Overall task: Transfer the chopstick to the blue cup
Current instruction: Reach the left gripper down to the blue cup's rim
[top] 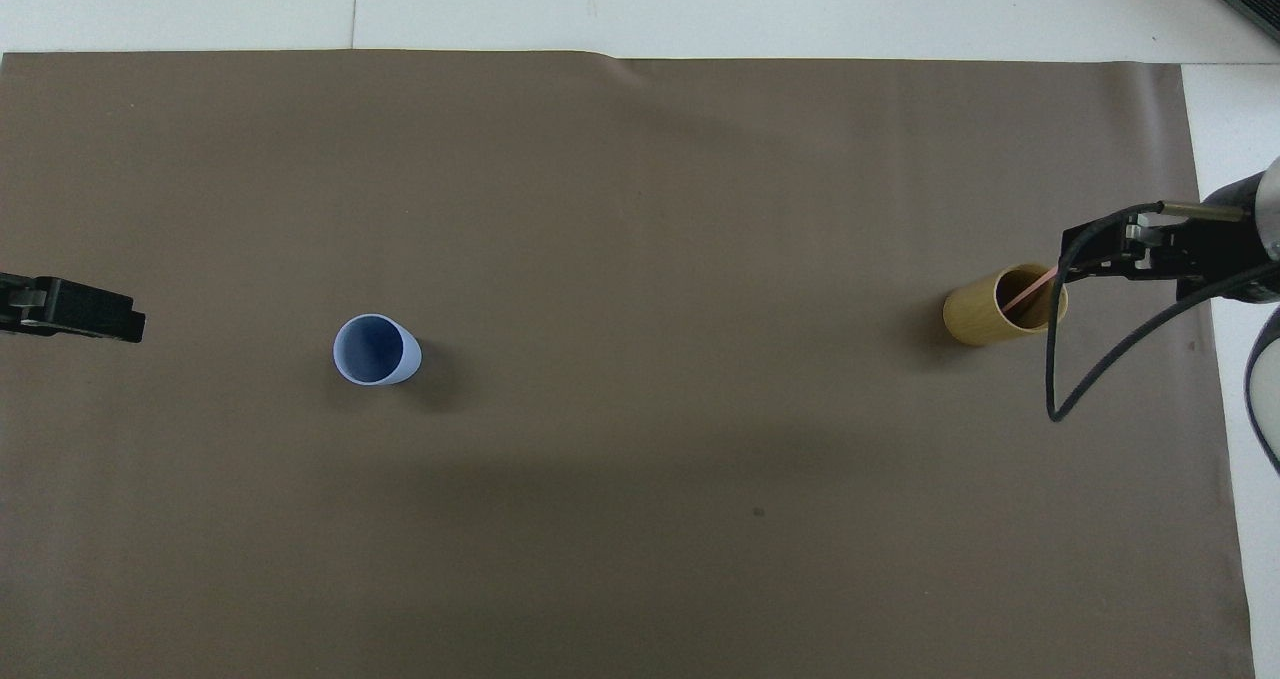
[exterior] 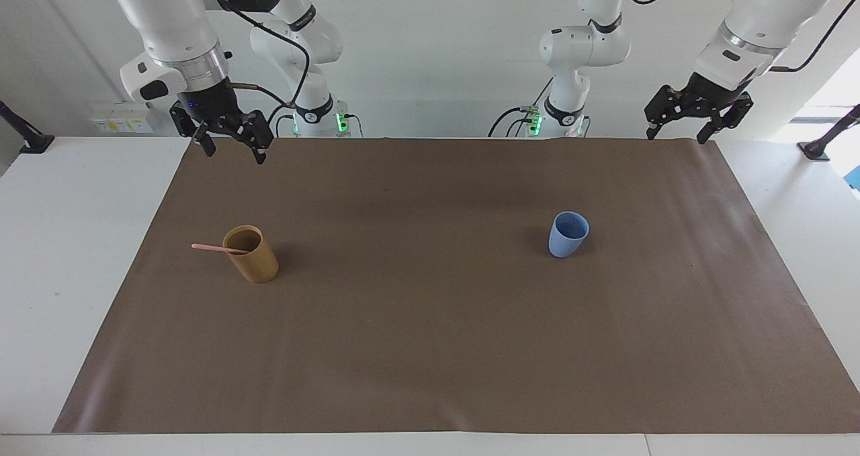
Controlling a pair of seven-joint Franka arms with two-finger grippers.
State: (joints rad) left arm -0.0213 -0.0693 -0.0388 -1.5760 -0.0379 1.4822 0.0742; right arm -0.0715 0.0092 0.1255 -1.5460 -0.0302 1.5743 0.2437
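Tan cup (exterior: 252,254) on brown mat (exterior: 430,348)

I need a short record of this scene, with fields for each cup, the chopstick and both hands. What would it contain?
blue cup: upright, empty, toward the left arm's end of the brown mat
tan cup: upright, toward the right arm's end
chopstick: pink, leaning in the tan cup, tip over the rim
right hand: open, raised, holds nothing
left hand: open, waiting, holds nothing
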